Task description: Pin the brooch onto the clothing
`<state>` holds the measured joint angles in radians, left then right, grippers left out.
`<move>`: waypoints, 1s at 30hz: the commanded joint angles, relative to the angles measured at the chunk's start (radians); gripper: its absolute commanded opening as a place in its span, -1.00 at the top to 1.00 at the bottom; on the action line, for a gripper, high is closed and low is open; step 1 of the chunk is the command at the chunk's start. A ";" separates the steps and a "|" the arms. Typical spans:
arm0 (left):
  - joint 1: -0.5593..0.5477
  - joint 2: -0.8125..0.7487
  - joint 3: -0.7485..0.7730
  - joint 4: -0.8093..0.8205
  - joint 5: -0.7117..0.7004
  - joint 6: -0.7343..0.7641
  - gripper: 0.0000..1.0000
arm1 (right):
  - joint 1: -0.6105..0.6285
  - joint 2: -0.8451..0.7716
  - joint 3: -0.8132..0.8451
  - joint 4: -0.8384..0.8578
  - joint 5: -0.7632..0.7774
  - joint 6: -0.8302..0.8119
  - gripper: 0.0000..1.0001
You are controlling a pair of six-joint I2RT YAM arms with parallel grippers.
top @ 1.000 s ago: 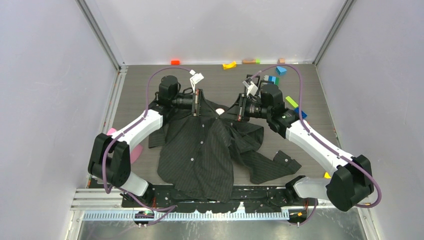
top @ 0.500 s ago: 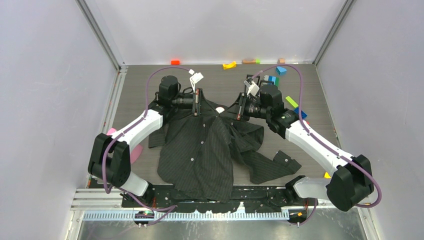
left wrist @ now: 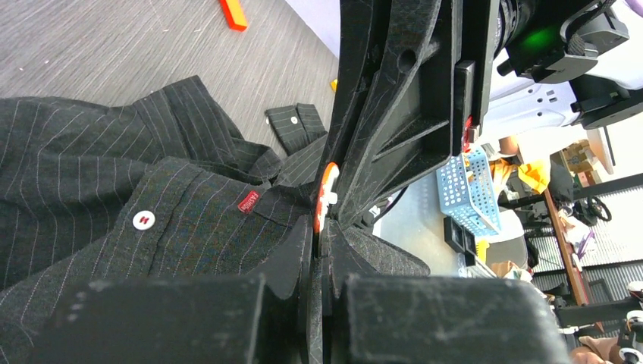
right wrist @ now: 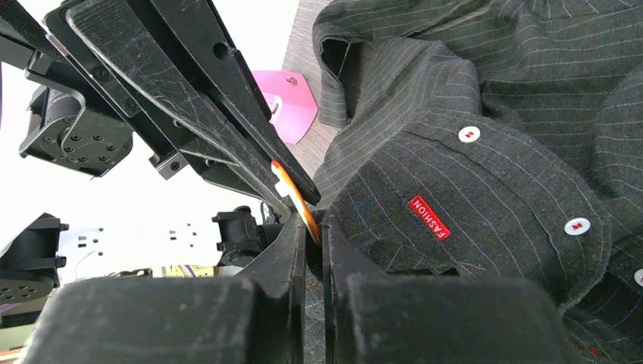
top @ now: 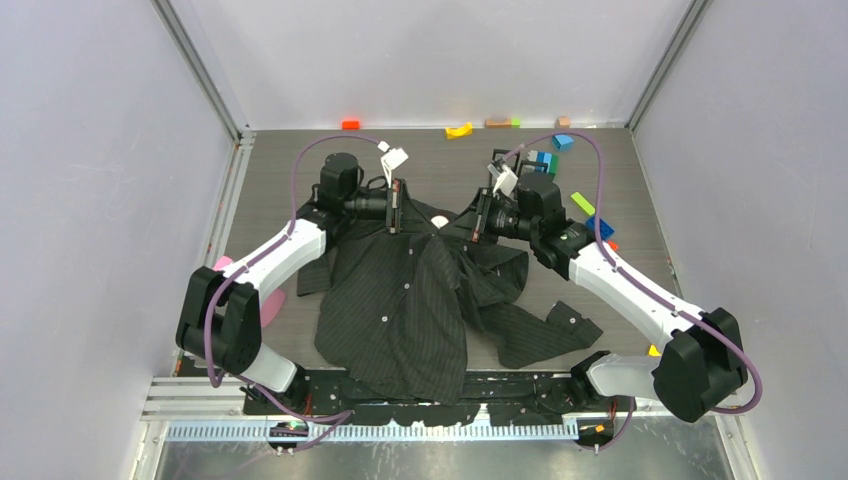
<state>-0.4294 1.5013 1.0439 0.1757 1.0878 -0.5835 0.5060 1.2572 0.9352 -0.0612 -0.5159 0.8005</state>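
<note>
With the right fingers point(right wrist: 284, 258) pinching the brooch point(right wrist: 292, 193), the left fingers point(left wrist: 288, 265) shut against it and the shirt point(right wrist: 493, 152) red tag point(right wrist: 429, 218) just beyond their tips, both should hold steady as its pin pierces fabric.

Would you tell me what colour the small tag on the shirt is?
Red with white lettering; the tag shows best in the right wrist view.
</note>
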 commanded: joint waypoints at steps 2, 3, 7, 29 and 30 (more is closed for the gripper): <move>-0.031 -0.082 0.064 -0.075 0.173 0.034 1.00 | -0.035 0.033 -0.031 -0.002 0.301 -0.030 0.99; -0.030 -0.081 0.066 -0.078 0.168 0.038 1.00 | -0.035 0.030 -0.032 -0.002 0.303 -0.031 0.99; -0.025 -0.080 0.066 -0.088 0.151 0.038 1.00 | -0.035 0.023 -0.035 -0.006 0.313 -0.032 0.99; -0.045 -0.065 0.076 -0.164 0.055 0.071 1.00 | -0.035 0.018 -0.065 0.039 0.399 -0.040 0.99; -0.043 -0.058 0.079 -0.171 0.049 0.069 1.00 | -0.035 0.013 -0.068 0.040 0.398 -0.048 0.99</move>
<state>-0.4442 1.5009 1.0649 0.0692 0.9852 -0.5030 0.5224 1.2572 0.9001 -0.0257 -0.4206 0.8036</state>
